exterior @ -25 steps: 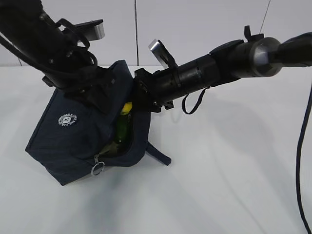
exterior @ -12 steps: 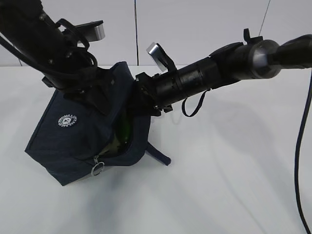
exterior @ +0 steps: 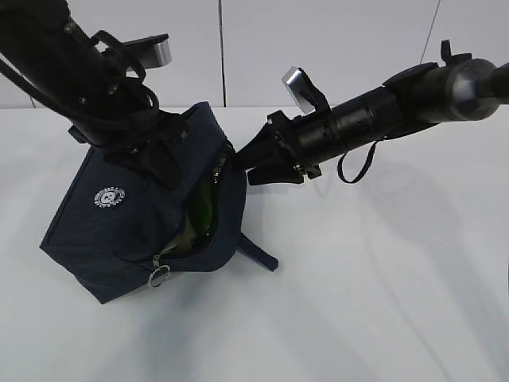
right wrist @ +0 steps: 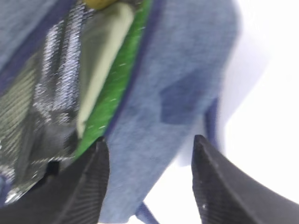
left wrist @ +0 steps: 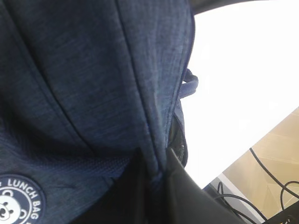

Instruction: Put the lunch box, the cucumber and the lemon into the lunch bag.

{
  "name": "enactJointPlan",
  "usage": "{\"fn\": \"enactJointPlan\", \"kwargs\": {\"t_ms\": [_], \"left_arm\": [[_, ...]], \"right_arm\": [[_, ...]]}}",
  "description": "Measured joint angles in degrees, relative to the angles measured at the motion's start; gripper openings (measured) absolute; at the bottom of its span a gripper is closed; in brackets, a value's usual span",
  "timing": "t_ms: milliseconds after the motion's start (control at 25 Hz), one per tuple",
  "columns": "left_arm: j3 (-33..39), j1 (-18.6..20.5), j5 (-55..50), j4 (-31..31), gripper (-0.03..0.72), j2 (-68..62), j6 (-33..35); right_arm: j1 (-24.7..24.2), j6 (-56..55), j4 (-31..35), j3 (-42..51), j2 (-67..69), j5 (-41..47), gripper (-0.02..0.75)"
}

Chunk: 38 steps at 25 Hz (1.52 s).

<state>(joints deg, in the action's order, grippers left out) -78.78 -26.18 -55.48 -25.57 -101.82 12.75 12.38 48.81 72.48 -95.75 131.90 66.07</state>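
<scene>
My left gripper [exterior: 163, 151] clenches the dark navy fabric lunch bag [exterior: 119, 215], tilted on the white table [exterior: 382, 278]; my right gripper [right wrist: 149, 179] hangs released outside. Dark green cucumber [exterior: 200, 213], sage-lidded box [right wrist: 105, 60], probably the blurred yellow lemon [right wrist: 100, 3], could slide out the gaping mouth if that pinch slips.

- We see the lunch bag [exterior: 135, 219] standing tilted on the white table [exterior: 358, 302], its round white logo [exterior: 106, 196] facing us.
- Our left gripper [exterior: 163, 163] presses against the bag's upper fabric; its jaws are shut on it.
- The bag's mouth gapes open, and the cucumber [exterior: 200, 213] shows dark green inside.
- Our right gripper [exterior: 253, 163] hangs just beside the opening, outside the bag, holding nothing.
- The metal ring pull [exterior: 159, 277] dangles at the lower front corner.
</scene>
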Motion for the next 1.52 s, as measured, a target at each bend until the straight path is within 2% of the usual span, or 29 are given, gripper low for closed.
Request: {"fn": "enactJointPlan", "kwargs": {"t_ms": [160, 440, 760, 1080, 1320, 1400, 1440, 1520], "left_arm": [[0.0, 0.0, 0.0, 0.0, 0.02, 0.0, 0.0], [0.0, 0.0, 0.0, 0.0, 0.02, 0.0, 0.0], [0.0, 0.0, 0.0, 0.0, 0.02, 0.0, 0.0], [0.0, 0.0, 0.0, 0.0, 0.02, 0.0, 0.0], [0.0, 0.0, -0.1, 0.0, 0.02, 0.0, 0.0], [0.0, 0.0, -0.1, 0.0, 0.02, 0.0, 0.0], [0.0, 0.0, -0.1, 0.0, 0.02, 0.0, 0.0], [0.0, 0.0, -0.1, 0.0, 0.02, 0.0, 0.0]], "right_arm": [[-0.09, -1.27, -4.46, 0.0, 0.0, -0.62, 0.43], [-0.09, -3.21, -6.72, 0.0, 0.0, -2.42, 0.43], [0.28, -3.56, -6.75, 0.0, 0.0, -3.32, 0.43], [2.67, -3.67, -6.64, 0.0, 1.01, -5.21, 0.43], [2.75, -3.89, -3.72, 0.0, 4.43, -4.0, 0.424], [2.75, -3.89, -2.92, 0.0, 4.53, -3.88, 0.381], [2.75, -3.89, -2.63, 0.0, 4.53, -3.73, 0.33], [2.75, -3.62, -2.27, 0.0, 4.53, -3.51, 0.182]]}}
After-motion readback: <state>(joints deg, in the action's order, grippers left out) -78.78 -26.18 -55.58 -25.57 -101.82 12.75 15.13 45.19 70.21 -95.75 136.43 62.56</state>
